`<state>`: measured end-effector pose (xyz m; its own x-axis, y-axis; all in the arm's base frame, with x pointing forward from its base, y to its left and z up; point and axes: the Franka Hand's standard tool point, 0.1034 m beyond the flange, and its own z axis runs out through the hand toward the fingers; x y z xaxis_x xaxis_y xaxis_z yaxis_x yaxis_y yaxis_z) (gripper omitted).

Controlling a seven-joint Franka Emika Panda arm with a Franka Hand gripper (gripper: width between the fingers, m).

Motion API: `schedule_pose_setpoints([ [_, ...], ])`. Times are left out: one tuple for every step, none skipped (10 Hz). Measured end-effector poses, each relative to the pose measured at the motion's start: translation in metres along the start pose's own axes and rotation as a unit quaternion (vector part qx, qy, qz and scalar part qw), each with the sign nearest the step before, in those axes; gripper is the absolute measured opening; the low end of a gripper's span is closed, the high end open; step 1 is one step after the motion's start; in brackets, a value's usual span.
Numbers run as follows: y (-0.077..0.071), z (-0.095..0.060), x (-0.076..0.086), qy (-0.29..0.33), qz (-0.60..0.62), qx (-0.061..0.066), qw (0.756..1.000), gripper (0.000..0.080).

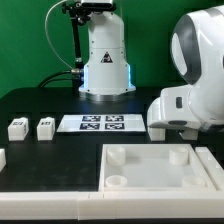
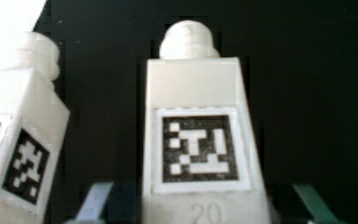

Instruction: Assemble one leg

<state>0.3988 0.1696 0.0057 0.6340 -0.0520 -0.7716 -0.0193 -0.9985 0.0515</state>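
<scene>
- Exterior view: the arm [image 1: 192, 85] fills the exterior view's right side of the table [image 1: 40, 100], and its own body hides the tool, so its state cannot be told from here.
- One tagged block [image 1: 17, 127] and a neighbouring block [image 1: 45, 127] stand at the exterior view's left, well apart from the arm. The marker board [image 1: 100, 123] lies between them and the arm, and the big white tray [image 1: 150, 172] lies at the front. Neither block is the one the wrist camera sees.
- Wrist view: the leg [image 2: 197, 120] sits centred in the tool [image 2: 204, 203], between its fingers [image 2: 101, 200]. The tool is closed on the leg's near end.
- The leg's long axis runs straight away from the tool, square to the closing line. Its rounded peg [image 2: 190, 40] is at the far end and its tag faces the camera.
- A second leg [image 2: 25, 120] lies just beside it, roughly parallel and outside the fingers.
- Judgement: the tool likely pinches the leg across its narrow width. The neighbour close to one finger is the thing to watch.
</scene>
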Motion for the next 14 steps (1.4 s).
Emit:
schedule_pose_setpoints([
  [0.000,0.000,0.000,0.000,0.000,0.000,1.000,0.0291],
  [0.000,0.000,0.000,0.000,0.000,0.000,1.000,0.0291],
  [0.001,-0.001,0.000,0.000,-0.001,0.000,1.000,0.0291],
  [0.015,-0.026,-0.008,-0.012,-0.042,-0.018,0.999,0.0291],
  [0.027,-0.065,-0.014,0.000,-0.059,-0.015,0.998,0.0291],
  [0.032,-0.085,-0.022,0.018,-0.063,-0.012,0.998,0.0291],
  [0.035,-0.096,-0.031,0.032,-0.062,-0.012,0.998,0.0292],
  [0.034,-0.089,-0.029,0.029,-0.062,-0.012,0.998,0.0292],
  [0.032,-0.090,-0.021,0.052,-0.062,-0.008,0.997,0.0292],
  [0.031,-0.096,-0.014,0.100,-0.062,-0.001,0.993,0.0292],
  [0.037,-0.099,0.006,0.171,-0.087,0.007,0.981,0.0292],
  [0.050,-0.115,0.016,0.207,-0.095,0.018,0.974,0.0292],
  [0.056,-0.159,0.014,0.246,-0.098,0.018,0.964,0.0292],
  [0.053,-0.197,0.008,0.287,-0.099,0.020,0.953,0.0292],
])
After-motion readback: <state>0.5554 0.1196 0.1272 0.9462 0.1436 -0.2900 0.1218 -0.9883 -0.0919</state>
